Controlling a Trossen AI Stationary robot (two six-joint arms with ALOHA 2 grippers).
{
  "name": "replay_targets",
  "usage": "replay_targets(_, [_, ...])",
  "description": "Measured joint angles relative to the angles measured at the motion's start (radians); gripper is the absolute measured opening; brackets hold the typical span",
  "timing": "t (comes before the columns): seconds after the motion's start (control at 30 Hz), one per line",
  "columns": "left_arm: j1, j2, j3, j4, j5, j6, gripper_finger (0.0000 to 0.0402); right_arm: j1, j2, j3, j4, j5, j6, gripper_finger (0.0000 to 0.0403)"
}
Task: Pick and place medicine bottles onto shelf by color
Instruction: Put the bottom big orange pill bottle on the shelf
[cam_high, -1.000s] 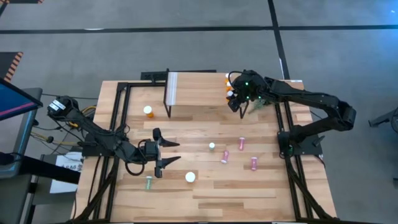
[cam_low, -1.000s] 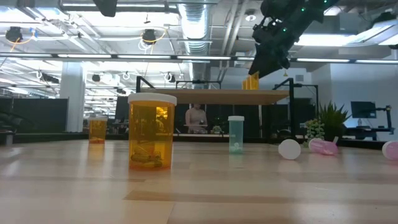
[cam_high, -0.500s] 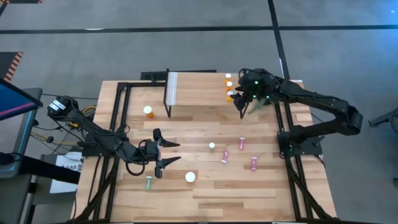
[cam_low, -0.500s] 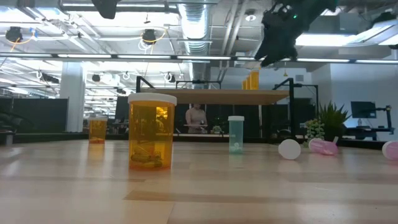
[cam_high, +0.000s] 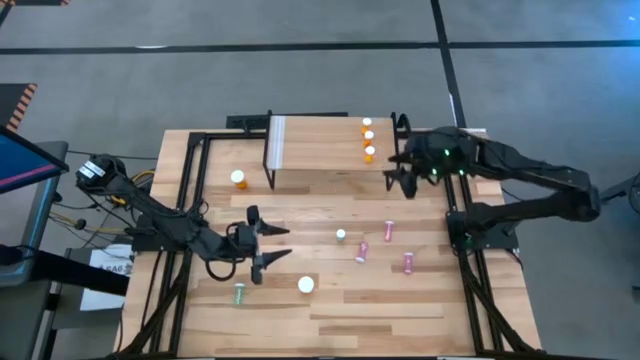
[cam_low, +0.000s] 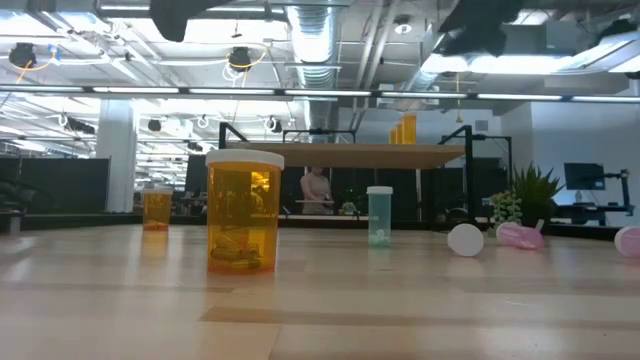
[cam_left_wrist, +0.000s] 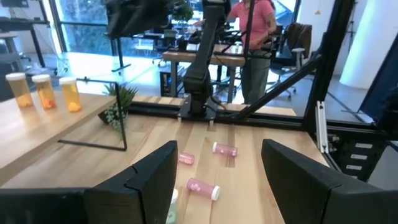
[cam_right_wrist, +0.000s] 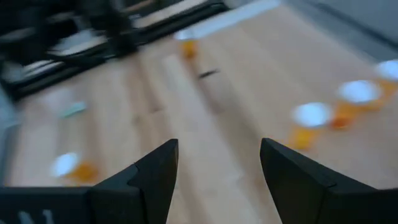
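Hovering just off shelf (cam_high: 320, 140) edge, right gripper (cam_high: 396, 178) has fingers apart, empty; three orange bottles (cam_high: 368, 138) stand on shelf close beside it. Pink bottles (cam_high: 388, 230) lie on table below gripper. Left gripper (cam_high: 270, 245) fingers apart, idle, green bottle (cam_high: 341, 236) ahead of it. Bottles prob. light, stiff plastic, smooth, may roll; grip across body mid-height.

table (cam_high: 400, 300): wood workbench I'm working on, carries shelf and loose bottles
shelf (cam_high: 320, 140): three orange bottles (cam_high: 368, 138) in a row, just beside right gripper (cam_high: 395, 180)
near left gripper (cam_high: 272, 243): big orange bottle (cam_high: 306, 284), green bottle (cam_high: 239, 294)
below right gripper: three pink bottles (cam_high: 388, 231) lying down
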Motion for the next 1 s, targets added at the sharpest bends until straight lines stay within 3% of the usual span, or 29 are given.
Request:
replay_targets(0.13, [0.013,0.000,0.000,-0.026,-0.001,-0.031,0.0222,0.202,0.003,0.000,0.007,0.031,0.071,0.0249])
replay_targets(0.37, [0.015,0.000,0.000,-0.052,-0.002,-0.062,0.0222,0.602,0.100,0.000,0.039,0.328,0.150,0.0249])
replay_targets(0.53, [0.015,0.000,0.000,-0.051,-0.002,-0.062,0.0222,0.826,0.222,0.000,0.215,0.507,0.110,0.0249])
replay_targets(0.7, [0.015,0.000,0.000,-0.050,-0.002,-0.067,0.0222,0.922,0.388,0.000,0.429,0.551,0.035,0.0249])
replay_targets(1.0, [0.014,0.000,0.000,-0.097,0.037,-0.110,0.0222,0.925,0.561,0.000,0.595,0.548,-0.021,0.0249])
